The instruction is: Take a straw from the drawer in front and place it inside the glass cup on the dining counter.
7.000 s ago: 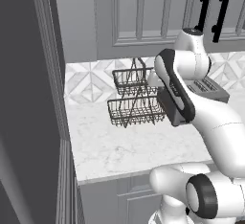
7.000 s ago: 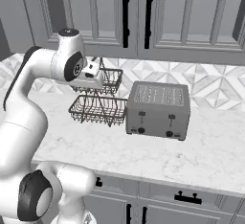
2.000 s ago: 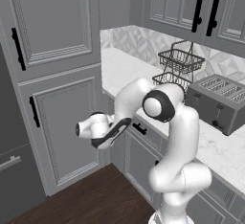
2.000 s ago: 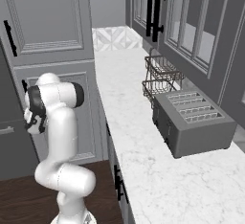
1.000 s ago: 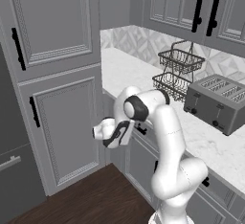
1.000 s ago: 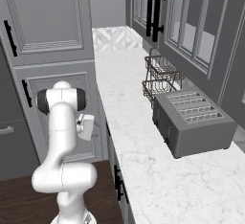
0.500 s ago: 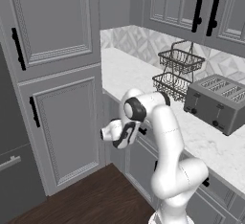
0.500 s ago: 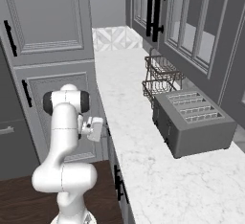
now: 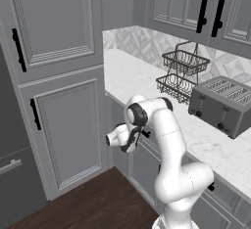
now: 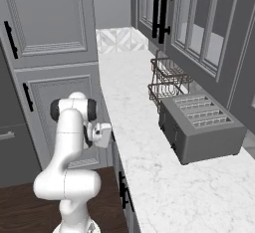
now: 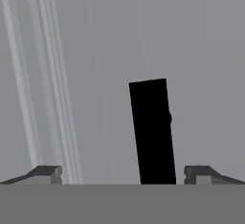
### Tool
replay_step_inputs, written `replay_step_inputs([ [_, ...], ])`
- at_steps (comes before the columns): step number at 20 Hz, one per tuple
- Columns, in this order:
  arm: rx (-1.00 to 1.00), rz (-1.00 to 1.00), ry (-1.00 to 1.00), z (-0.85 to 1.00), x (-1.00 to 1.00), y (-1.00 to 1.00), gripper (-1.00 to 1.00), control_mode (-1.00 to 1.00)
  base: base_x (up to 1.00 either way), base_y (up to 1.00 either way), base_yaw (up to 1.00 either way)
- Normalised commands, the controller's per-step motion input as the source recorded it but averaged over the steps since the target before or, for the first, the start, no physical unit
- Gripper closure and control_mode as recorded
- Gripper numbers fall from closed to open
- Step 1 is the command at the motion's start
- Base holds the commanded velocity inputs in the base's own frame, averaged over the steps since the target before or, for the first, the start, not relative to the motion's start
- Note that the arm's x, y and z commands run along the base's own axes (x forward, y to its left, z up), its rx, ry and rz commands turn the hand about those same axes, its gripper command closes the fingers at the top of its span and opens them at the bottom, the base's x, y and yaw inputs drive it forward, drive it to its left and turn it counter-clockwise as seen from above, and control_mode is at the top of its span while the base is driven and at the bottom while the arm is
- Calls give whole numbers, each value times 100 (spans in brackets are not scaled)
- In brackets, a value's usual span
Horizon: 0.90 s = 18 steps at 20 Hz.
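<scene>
Wide apart, the claw point(image 11: 122, 173) has its two dark fingertips point(image 11: 45, 173) straddling the black bar handle point(image 11: 152, 132) of the grey panelled drawer point(image 11: 95, 74), which it faces closely; nothing is held, and whether a tip touches the bar I cannot tell. From the left base camera the claw point(image 9: 113, 138) sits at about 9 o'clock of the white arm's elbow, tucked under the edge of the white marble table point(image 9: 147, 83). On that table, toward 2 o'clock, stand a dark two-tier wire basket point(image 9: 179, 74) and, just beside it, a grey four-slot toaster point(image 9: 220, 105). Tall grey cabinet doors point(image 9: 54, 76) rise at 10 o'clock.
</scene>
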Motion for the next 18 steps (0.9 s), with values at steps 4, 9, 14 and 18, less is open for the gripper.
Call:
replay_step_inputs([
  [4,0,9,0,-30,33,0,-100,-100,0,0,0],
  [9,0,4,0,-11,4,0,100,-100,0,0,0],
  [14,4,1,0,0,-8,25,100,-100,0,0,0],
  [18,4,0,0,0,-35,72,100,-100,0,0,0],
])
